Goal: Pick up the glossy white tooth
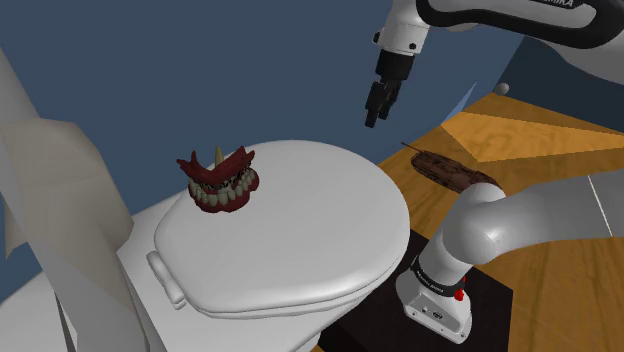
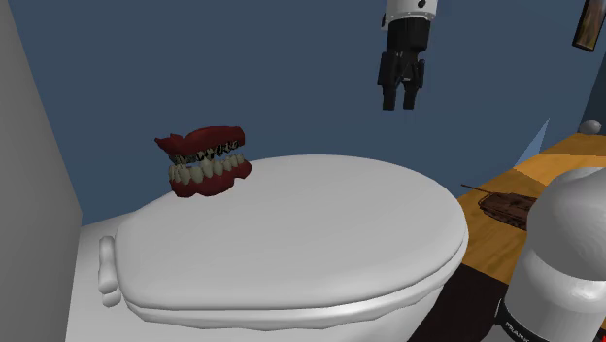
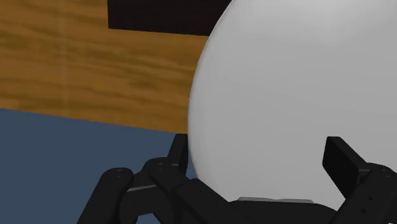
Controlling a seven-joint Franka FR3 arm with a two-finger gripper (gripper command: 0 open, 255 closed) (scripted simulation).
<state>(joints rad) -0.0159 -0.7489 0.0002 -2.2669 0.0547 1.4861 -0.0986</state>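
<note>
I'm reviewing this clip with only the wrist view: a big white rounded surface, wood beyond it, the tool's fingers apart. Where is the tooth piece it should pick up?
Observer: A red-gummed set of off-white teeth sits on that surface, a glossy white toilet lid, toward its hinge end.
Operator: And where is the tool relative to it?
Observer: The black two-finger tool hangs in the air over the lid's opposite end, well apart from the teeth and touching nothing.
</note>
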